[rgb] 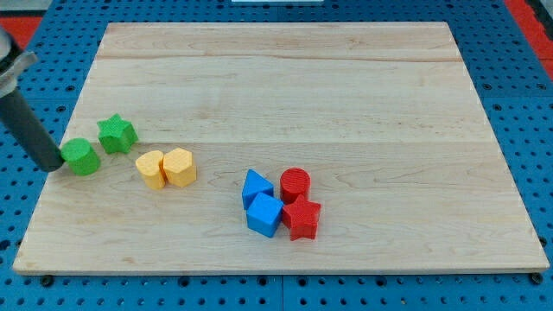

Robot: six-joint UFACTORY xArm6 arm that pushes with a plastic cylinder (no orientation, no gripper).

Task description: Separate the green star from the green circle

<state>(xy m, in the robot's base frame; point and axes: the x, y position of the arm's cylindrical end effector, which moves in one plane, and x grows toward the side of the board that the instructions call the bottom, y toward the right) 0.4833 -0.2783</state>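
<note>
At frame's left, my tip (pixel 57 164) is touching the green circle (pixel 83 156); the green star (pixel 117 134) is sitting just upper-right, neither showing a long axis; the rod has no fingers.

Wooden board (pixel 285 78) carrying: green circle (pixel 83 157), green star (pixel 117 134) sitting near left edge; yellow pair (pixel 166 168) lying left of centre; blue (pixel 262 203) and red blocks (pixel 298 204) clustering towards bottom edge.

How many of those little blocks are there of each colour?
Green: 2, the green circle and green star
Yellow: 2
Blue: 2
Red: 2
Total: 8
</note>
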